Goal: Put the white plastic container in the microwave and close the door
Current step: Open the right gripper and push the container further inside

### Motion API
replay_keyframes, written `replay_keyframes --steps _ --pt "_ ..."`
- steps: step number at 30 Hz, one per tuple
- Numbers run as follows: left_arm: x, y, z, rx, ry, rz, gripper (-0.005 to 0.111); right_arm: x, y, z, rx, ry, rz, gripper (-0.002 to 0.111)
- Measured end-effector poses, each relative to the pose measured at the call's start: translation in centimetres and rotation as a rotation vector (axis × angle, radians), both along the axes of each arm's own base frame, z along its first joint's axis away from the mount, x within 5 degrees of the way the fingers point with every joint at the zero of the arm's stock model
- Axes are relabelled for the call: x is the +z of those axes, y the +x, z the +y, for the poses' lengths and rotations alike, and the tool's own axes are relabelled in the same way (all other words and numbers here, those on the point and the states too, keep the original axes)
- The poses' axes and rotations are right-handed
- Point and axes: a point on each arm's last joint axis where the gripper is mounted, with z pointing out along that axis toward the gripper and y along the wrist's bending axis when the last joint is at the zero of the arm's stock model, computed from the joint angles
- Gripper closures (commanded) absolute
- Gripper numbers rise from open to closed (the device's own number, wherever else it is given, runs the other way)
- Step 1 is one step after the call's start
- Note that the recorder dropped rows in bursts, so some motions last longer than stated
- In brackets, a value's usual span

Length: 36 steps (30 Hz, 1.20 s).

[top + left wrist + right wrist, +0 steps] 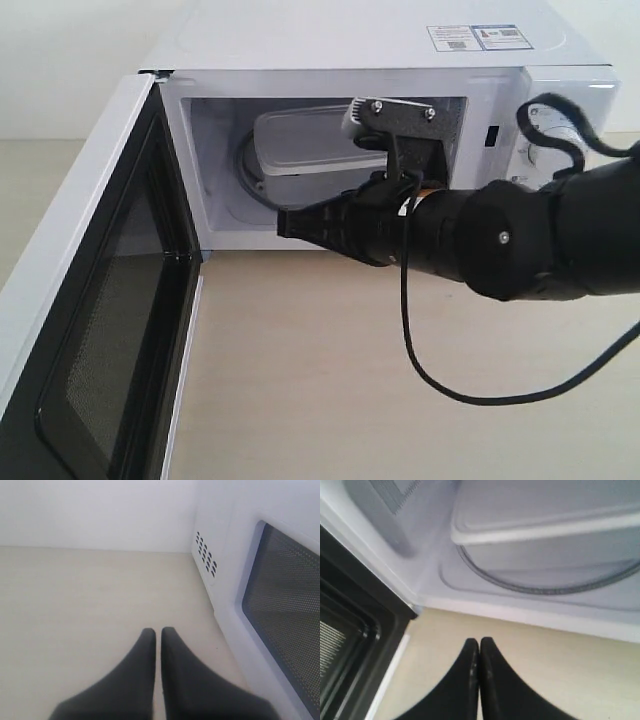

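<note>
Right hand [479, 641] empty, pinched together, before white boxy microwave [300, 40]; white translucent plastic container [300, 140] ahead inside. Risk: closing white dark-windowed door [90, 300] beside hand onto unretracted arm.

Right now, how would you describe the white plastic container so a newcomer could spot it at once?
Find the white microwave with its door swung open to the left. Inside the cavity, on the glass turntable, sits the white plastic container. It is the only loose item in there: a translucent rounded box with a flat rimmed lid.
</note>
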Motion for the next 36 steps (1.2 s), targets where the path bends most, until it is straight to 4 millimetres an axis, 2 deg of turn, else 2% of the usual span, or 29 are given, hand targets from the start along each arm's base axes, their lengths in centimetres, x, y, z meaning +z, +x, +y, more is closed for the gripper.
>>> replay_keyframes --steps 4,14,17,22,27,36 --pt "0.0 0.0 0.0 0.000 0.000 0.000 0.102 -1.4 0.8 0.2 -0.041 -0.001 -0.035 0.108" --pt "0.0 0.0 0.0 0.000 0.000 0.000 0.102 -5.2 3.1 0.7 -0.092 -0.016 -0.292 0.108" --pt "0.0 0.0 0.0 0.000 0.000 0.000 0.102 -5.7 3.3 1.1 -0.086 0.008 -0.320 0.108" --pt "0.0 0.0 0.0 0.000 0.000 0.000 0.102 -6.2 5.4 3.0 -0.076 0.029 -0.338 0.108" --pt "0.0 0.0 0.0 0.000 0.000 0.000 0.102 -7.1 7.0 4.2 -0.114 0.031 -0.308 0.108" --pt "0.0 0.0 0.0 0.000 0.000 0.000 0.102 -6.8 8.2 5.2 -0.111 0.014 -0.304 0.108"
